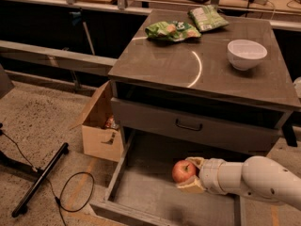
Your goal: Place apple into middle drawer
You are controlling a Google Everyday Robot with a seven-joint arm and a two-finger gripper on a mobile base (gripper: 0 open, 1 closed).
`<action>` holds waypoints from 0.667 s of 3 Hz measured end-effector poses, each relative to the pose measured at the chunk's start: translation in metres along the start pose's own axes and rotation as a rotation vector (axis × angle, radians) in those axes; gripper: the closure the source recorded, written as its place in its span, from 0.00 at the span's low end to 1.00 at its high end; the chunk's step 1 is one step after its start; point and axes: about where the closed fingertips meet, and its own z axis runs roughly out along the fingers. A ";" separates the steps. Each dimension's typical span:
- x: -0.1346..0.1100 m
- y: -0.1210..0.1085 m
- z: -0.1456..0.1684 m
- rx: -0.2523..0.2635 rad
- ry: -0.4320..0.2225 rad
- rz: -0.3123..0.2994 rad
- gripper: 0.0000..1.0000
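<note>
At the lower right, hand (192,174): it comes in from the right edge on a thick white arm (254,178). It is closed around the apple, one tan finger (195,162) above the fruit and the other below it.
Apple (183,171): red-orange, with a paler patch near the top. It is gripped in the hand, low in the frame and a little right of centre, inside the outline of the open drawer. From where I stand I cannot tell whether it touches the drawer floor.
Middle drawer (150,194): pulled well out toward the bottom of the frame. It has a bare grey floor and low side walls. The apple sits over the middle of it, nearer the back than the front edge.
Drawer front (155,121): just above the open drawer. It is shut and grey, with a black curved handle (189,125) at its middle.
Bench (160,65): the dark grey top of the cabinet, in the upper centre, with a bright curved reflection across it.
Snack bags: two green ones lie at the far edge of the bench. One (172,30) is near the middle and the other (207,18) is just to its right.
Bowl (246,53): white and upright, on the right side of the bench, well apart from the bags.
Cardboard box (101,128): open-topped, on the floor and touching the cabinet's left side.
Floor at lower left: a black bar (40,180) lies at a slant, with a looped black cable (66,192) beside it.
</note>
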 end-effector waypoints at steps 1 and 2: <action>0.026 -0.008 0.040 -0.005 -0.020 -0.064 1.00; 0.050 -0.008 0.076 -0.003 0.000 -0.099 1.00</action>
